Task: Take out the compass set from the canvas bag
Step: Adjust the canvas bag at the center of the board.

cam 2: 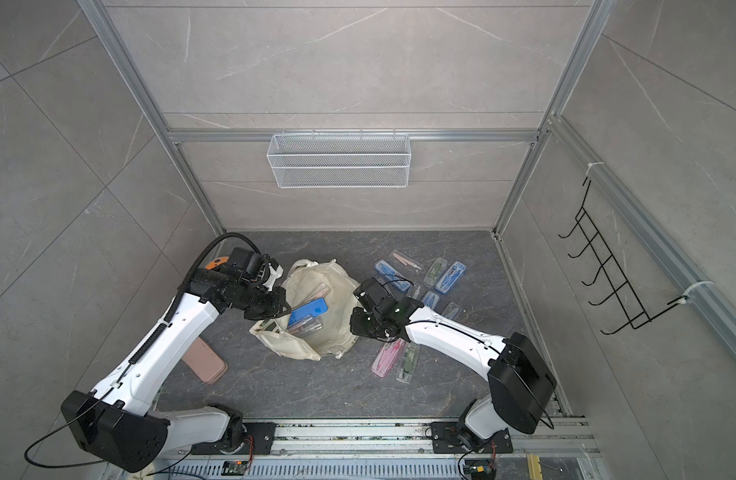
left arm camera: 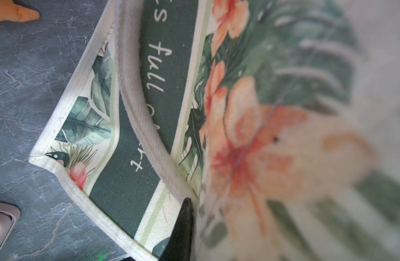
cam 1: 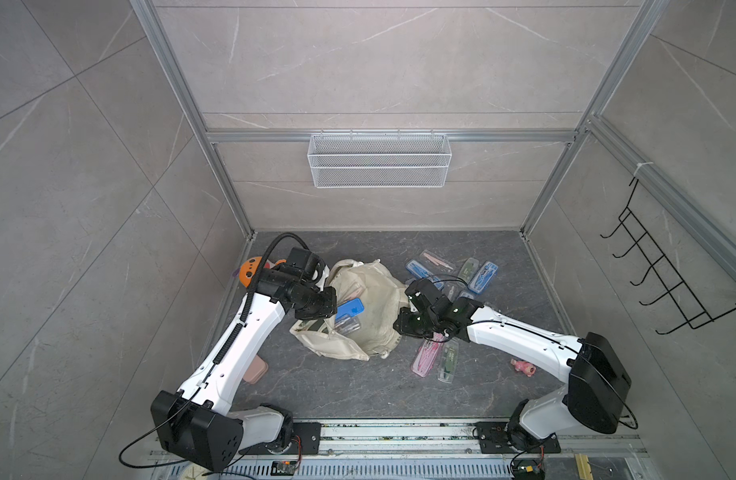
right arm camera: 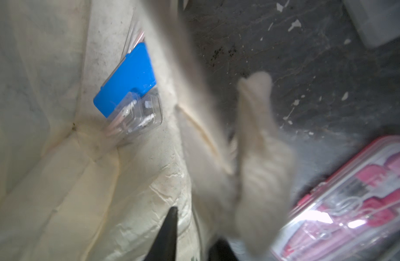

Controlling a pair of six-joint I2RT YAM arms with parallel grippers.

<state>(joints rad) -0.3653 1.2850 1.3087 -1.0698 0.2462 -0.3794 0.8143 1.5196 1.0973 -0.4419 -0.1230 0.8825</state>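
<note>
The canvas bag sits crumpled near the middle of the dark marbled surface, a little toward 9 o'clock, with its mouth gaping upward. It is cream-white canvas. The left wrist view shows its outer face printed with a dark green panel of white script, framed by leaves and orange-pink flowers. A woven white loop handle lies across the print. Inside, against the grubby pale lining, a blue compass set rests on clear cases.

Both arms rise from the rail at the 6 o'clock edge. The left arm leans toward 1 o'clock to the bag's 9 o'clock rim. There the left end effector is pinched tight on the canvas, one dark finger against the printed cloth. The right arm stretches toward 10 o'clock to the bag's 3 o'clock rim. The right end effector stands narrow, with blurred rim cloth between its fingers.

A pink case and a green case lie side by side at the bag's 4 o'clock. Farther off, at 2 o'clock, lies a loose cluster of cases.
</note>
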